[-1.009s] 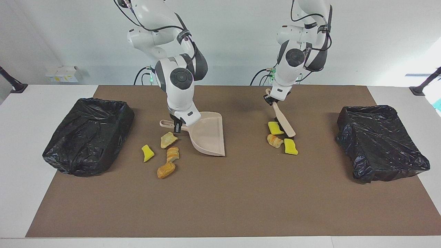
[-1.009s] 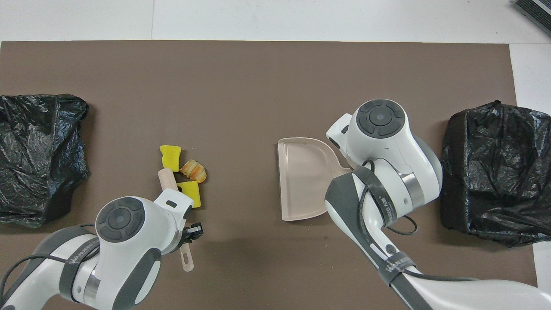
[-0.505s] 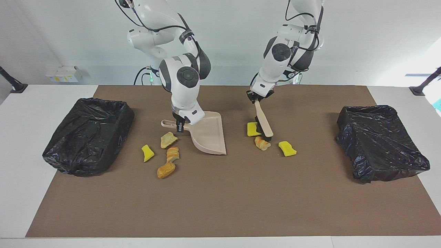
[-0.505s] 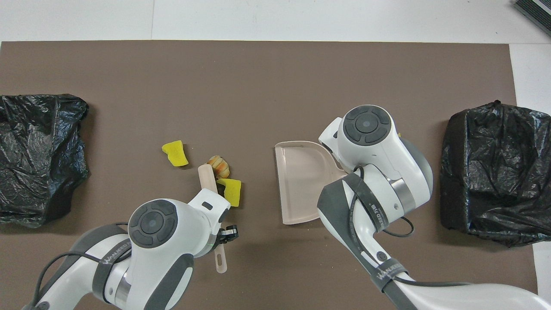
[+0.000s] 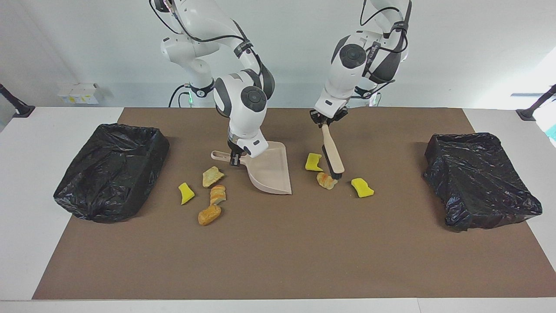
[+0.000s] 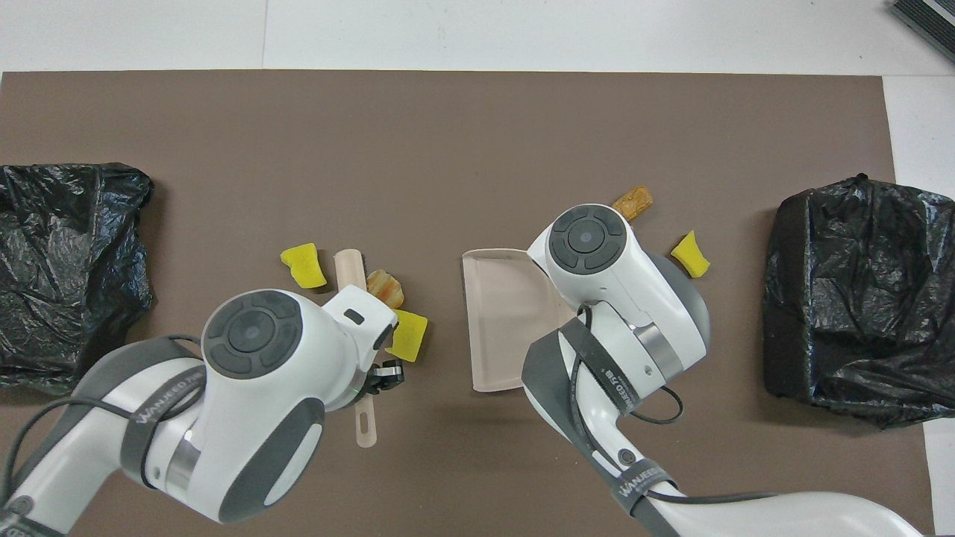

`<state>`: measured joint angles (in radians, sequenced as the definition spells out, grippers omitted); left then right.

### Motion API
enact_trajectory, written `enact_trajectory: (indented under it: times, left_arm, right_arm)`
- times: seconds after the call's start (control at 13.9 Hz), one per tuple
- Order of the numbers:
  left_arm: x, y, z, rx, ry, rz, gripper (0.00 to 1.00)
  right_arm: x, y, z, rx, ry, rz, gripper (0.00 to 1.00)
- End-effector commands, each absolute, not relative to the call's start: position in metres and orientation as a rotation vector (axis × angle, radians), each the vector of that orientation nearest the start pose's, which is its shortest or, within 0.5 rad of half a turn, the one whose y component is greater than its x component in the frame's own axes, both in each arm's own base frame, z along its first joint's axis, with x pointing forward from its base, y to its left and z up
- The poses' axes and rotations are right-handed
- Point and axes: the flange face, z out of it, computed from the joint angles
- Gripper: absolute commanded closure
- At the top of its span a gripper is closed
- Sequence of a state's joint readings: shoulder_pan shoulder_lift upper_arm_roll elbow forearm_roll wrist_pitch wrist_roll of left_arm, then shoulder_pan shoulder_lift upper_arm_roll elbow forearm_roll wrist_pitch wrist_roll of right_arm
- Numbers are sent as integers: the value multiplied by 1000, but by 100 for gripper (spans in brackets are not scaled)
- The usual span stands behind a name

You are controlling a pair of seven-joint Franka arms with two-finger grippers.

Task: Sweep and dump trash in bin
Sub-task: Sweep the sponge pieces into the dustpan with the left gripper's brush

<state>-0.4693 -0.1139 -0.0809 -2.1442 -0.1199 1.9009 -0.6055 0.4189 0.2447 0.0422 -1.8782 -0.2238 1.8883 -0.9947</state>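
- Trash lies in two loose groups on the brown mat [image 5: 278,243] that covers the table [image 5: 26,182].
- Toward the left arm's end, three bits sit around the brush head: a yellow sponge chunk [image 5: 313,161] nearer the robots, an orange-tan bread-like piece [image 5: 325,180] near the bristles, and a second yellow chunk [image 5: 362,187] a little apart, toward the bin at that end.
- Toward the right arm's end, four bits lie beside the dustpan handle: a tan piece [image 5: 212,176], a yellow chunk [image 5: 186,193], a striped bread-like piece [image 5: 217,194] and an orange one [image 5: 209,214] farthest from the robots.
- Left end effector [image 5: 326,123] is clamped on the handle of the beige brush [image 5: 332,152]; the brush slants down with its dark bristles above the mat, between the first sponge chunk and the bread-like piece.
- Right end effector [image 5: 235,159] is closed on the handle of the beige dustpan [image 5: 269,171]; the pan rests on the mat with its open mouth turned toward the brush and the three bits, which lie just outside it.
- In the overhead view the left arm's wrist covers most of the brush [image 6: 349,268], and the right arm covers part of the dustpan [image 6: 496,321].
- Black-lined bins stand at each end of the mat: one [image 5: 110,169] at the right arm's end, one [image 5: 480,178] at the left arm's end, both well apart from the trash.
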Motion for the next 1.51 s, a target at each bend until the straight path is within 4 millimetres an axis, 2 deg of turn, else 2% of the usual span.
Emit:
enact_trajectory:
  times: [0.0,0.29,0.43,0.58,0.79,0.94,1.08,1.23,1.44]
  left_arm:
    - [462,-226,444,-3091,-103,222,100]
    - [496,-153,433,-3059,121,199,100]
    - [509,-140,420,-3077,171,138,100]
    - [523,-142,389,-3062,197,115,100]
    - [516,-148,364,-3055,229,107,100]
    - [503,-156,353,-3047,238,141,100]
    - [488,-180,350,-3042,175,156,100]
    - [473,-218,353,-3059,140,152,100]
    - [445,-259,358,-3107,98,202,100]
  right_arm:
    - [536,248,361,-2354,-2254,415,100]
    - [535,248,362,-2355,-2253,417,100]
    - [532,251,361,-2347,-2258,437,100]
    - [530,252,362,-2349,-2255,443,100]
    - [524,249,364,-2354,-2231,510,100]
    - [522,249,363,-2350,-2231,517,100]
    - [522,249,362,-2350,-2232,515,100]
    - [523,249,362,-2366,-2221,507,100]
    - [523,251,363,-2370,-2221,493,100]
